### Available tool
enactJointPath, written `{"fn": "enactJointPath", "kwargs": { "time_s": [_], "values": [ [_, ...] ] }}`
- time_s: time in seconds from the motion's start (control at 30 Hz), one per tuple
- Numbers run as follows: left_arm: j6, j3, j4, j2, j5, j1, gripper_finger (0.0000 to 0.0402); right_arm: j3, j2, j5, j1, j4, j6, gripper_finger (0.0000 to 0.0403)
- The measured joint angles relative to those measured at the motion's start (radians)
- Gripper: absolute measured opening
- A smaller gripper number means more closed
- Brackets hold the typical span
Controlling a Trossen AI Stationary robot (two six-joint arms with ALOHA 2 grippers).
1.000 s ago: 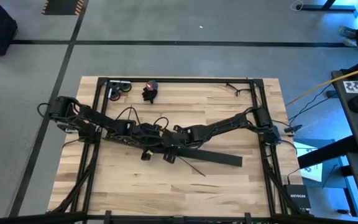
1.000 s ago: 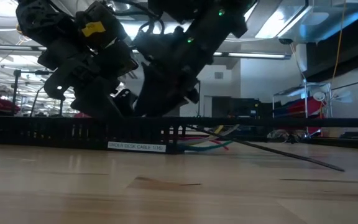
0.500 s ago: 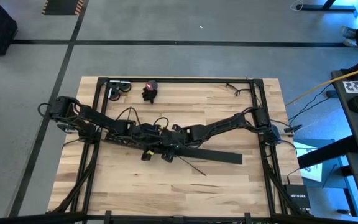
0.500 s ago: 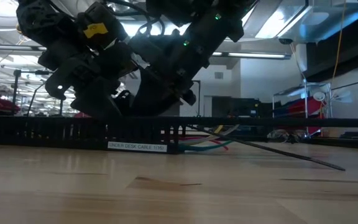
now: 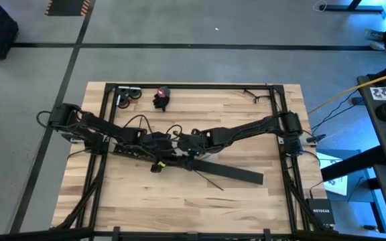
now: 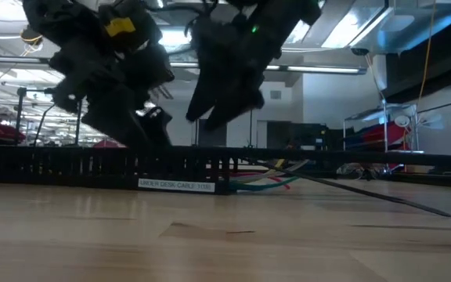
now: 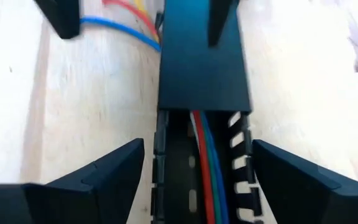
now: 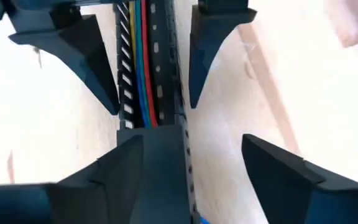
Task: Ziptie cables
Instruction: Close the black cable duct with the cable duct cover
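Cables (image 7: 205,180) lie lengthwise inside the long black slotted bar (image 5: 226,170), so their long axis follows the bar's.

High view: the bar runs slantwise across the wooden table (image 5: 179,207), from near the left arm's side toward the right arm's side. The left gripper (image 5: 161,146) and the right gripper (image 5: 185,142) meet over its middle, almost nose to nose. A thin dark zip-tie strip (image 5: 210,181) lies beside the bar, just past the right gripper. The cables themselves are hidden under the arms in this view.

Low view: the right gripper hangs above the bar (image 6: 92,166), clear of it; the left one reaches down to it. Green, red and yellow cable ends (image 6: 268,182) spill out of the bar's end onto the table, pointing away along the bar's line, and the zip-tie strip (image 6: 374,196) slants off beyond them.

Left wrist view: the left gripper's fingers (image 7: 98,180) stand wide apart, straddling the bar and gripping nothing. Red, blue and green wires run straight between them in the open slotted channel, then pass under a closed black cover (image 7: 204,68).

Right wrist view: the right gripper's fingers (image 8: 284,168) are likewise spread wide and hold nothing. The bar (image 8: 166,180) passes between them, with yellow, blue and red wires (image 8: 140,62) running straight along its channel toward the left gripper opposite.
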State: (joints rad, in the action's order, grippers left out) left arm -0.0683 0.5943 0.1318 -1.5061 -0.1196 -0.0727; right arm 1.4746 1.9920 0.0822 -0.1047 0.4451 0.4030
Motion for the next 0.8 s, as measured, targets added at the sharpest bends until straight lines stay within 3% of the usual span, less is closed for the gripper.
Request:
{"fn": "enactJointPath", "kwargs": {
  "time_s": [0.23, 0.43, 0.6, 0.8],
  "values": [
    [-0.058, 0.008, -0.078, 0.099, 0.01, 0.001, 0.029, 0.002, -0.032, -0.079, -0.004, 0.055, -0.009, 0.0272],
    [-0.07, -0.003, -0.21, 0.176, 0.045, 0.001, 0.029, 0.002, -0.029, -0.011, -0.052, 0.081, 0.007, 0.0269],
    [-0.042, -0.061, -0.13, 0.146, 0.043, -0.003, 0.029, 0.002, -0.023, 0.066, -0.091, 0.079, 0.009, 0.0269],
    [-0.035, -0.098, -0.026, 0.092, 0.031, -0.006, 0.029, 0.002, -0.002, 0.064, -0.106, 0.078, 0.012, 0.0269]
  ]
}}
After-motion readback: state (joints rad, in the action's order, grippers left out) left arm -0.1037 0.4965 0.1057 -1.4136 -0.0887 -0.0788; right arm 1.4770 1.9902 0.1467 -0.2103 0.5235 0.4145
